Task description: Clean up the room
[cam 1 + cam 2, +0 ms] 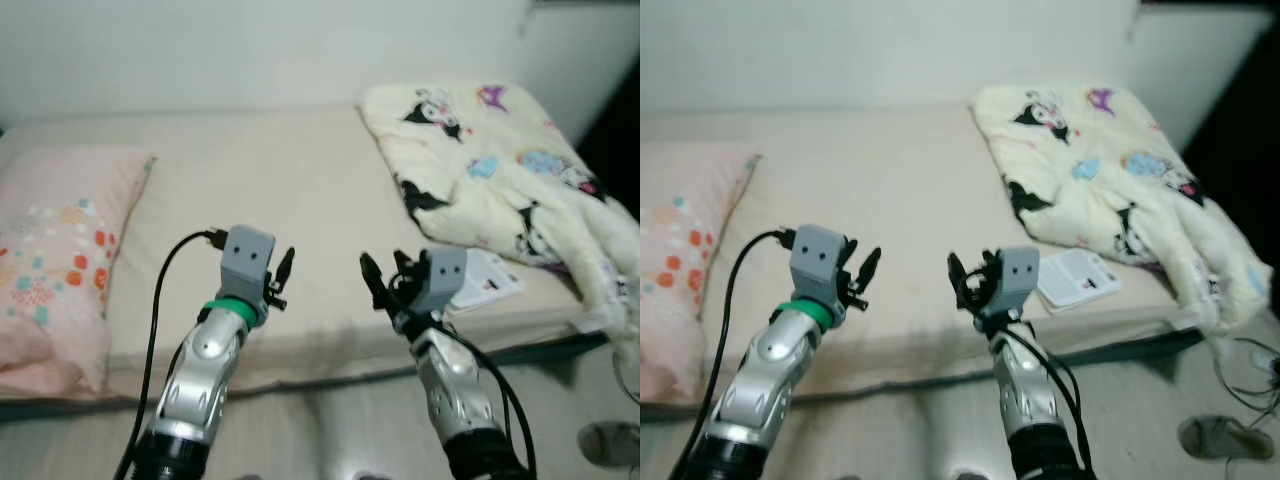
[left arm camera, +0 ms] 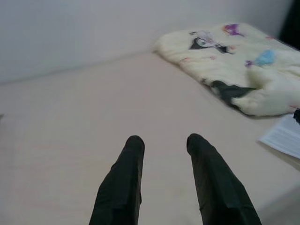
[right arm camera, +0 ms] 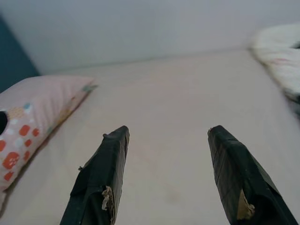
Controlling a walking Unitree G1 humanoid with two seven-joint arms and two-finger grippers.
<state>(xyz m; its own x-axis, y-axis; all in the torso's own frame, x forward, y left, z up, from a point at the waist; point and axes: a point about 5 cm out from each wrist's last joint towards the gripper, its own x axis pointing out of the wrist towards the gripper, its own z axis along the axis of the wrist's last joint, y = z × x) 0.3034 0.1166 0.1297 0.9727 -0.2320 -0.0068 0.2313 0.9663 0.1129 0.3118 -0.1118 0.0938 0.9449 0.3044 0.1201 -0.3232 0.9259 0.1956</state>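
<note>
Both grippers, left (image 1: 283, 275) and right (image 1: 385, 275), are hanging open and empty over the bed (image 1: 300, 200); the paper's (image 1: 487, 282) writing is too blurry to read.

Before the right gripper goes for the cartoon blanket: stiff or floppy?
Probably floppy: the cartoon blanket lies rumpled and droops over the bed edge. It looks plush, so likely light but bulky. One pinch would likely leave most of it trailing.

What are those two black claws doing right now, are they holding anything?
Left gripper: open, holding nothing, raised above the beige bed sheet.
Right gripper: open wide, holding nothing, also above the sheet.
</note>
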